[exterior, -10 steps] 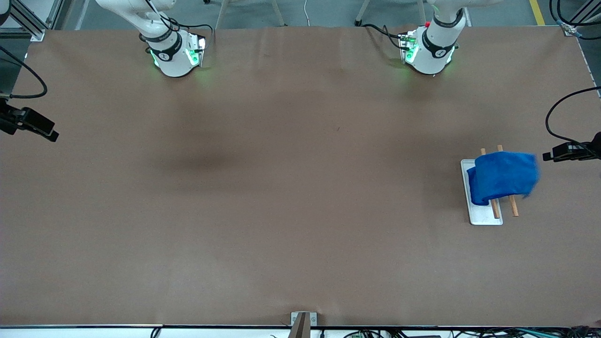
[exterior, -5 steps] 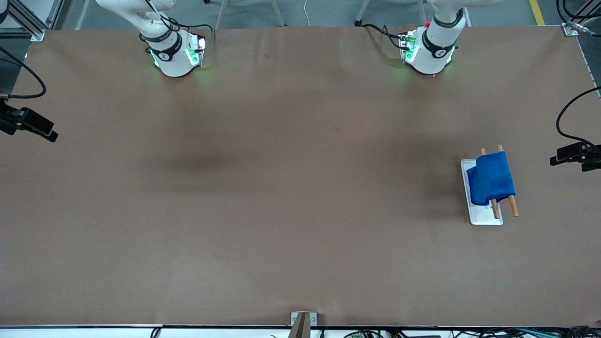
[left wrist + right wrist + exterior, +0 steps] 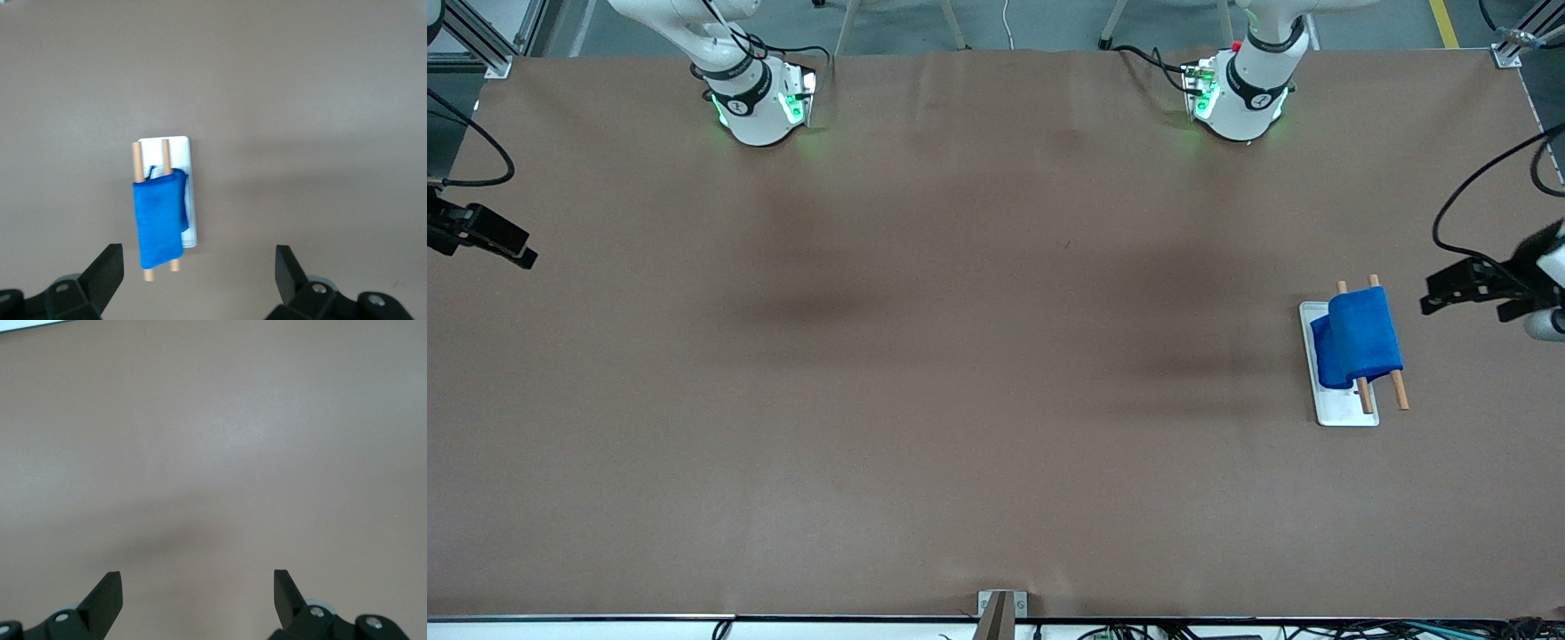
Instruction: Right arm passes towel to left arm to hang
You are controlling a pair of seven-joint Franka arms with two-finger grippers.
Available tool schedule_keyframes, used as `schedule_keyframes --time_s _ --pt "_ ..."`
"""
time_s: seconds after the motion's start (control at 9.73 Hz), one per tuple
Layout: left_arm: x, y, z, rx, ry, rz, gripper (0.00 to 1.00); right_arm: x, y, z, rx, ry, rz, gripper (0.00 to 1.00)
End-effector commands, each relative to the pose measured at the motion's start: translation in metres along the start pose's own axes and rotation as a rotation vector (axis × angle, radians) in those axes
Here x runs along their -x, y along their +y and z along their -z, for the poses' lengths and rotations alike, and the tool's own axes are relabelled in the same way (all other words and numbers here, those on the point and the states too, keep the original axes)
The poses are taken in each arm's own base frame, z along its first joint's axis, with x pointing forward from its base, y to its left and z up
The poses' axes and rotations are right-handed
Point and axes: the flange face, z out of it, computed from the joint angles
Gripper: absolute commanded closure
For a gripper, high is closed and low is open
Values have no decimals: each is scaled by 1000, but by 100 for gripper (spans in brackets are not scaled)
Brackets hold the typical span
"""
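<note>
The blue towel (image 3: 1357, 340) hangs folded over two wooden rods (image 3: 1399, 388) of a small rack with a white base (image 3: 1344, 411), toward the left arm's end of the table. It also shows in the left wrist view (image 3: 159, 217). My left gripper (image 3: 1440, 298) is open and empty, up in the air beside the rack, apart from the towel; its own view (image 3: 199, 255) shows the fingers wide apart. My right gripper (image 3: 516, 252) waits open and empty at the right arm's end, over bare table (image 3: 197, 577).
The brown table (image 3: 960, 373) spreads between the two arm bases (image 3: 756, 102) (image 3: 1240, 93). A small metal bracket (image 3: 1000, 604) sits at the table edge nearest the camera. A black cable (image 3: 1476, 204) loops above the left gripper.
The towel's loose end, stretched toward the left gripper a second ago, has dropped and now hangs over the rods. The left gripper drew away and rose. The right arm has not moved.
</note>
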Motion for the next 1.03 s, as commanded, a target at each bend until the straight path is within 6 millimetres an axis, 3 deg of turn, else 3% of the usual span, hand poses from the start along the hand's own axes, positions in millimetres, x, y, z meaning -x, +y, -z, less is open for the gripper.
schedule_keyframes --time_s 0.0,0.21,0.41,0.62,0.72,0.92 --pt "32 34 35 -19 -13 -16 0 3 6 5 -6 5 1 0" --pt "69 44 77 -19 -22 -20 0 2 10 4 -5 2 -5 0" --pt "79 56 84 -21 -39 5 0 2 9 4 -7 3 -3 0" --pt "71 61 76 -23 -49 22 0 2 9 5 -9 5 -5 0" --pt "60 61 85 -20 -29 21 0 2 9 5 -9 5 -5 0" --pt "50 63 81 -19 -60 45 0 2 9 4 -8 3 -5 0"
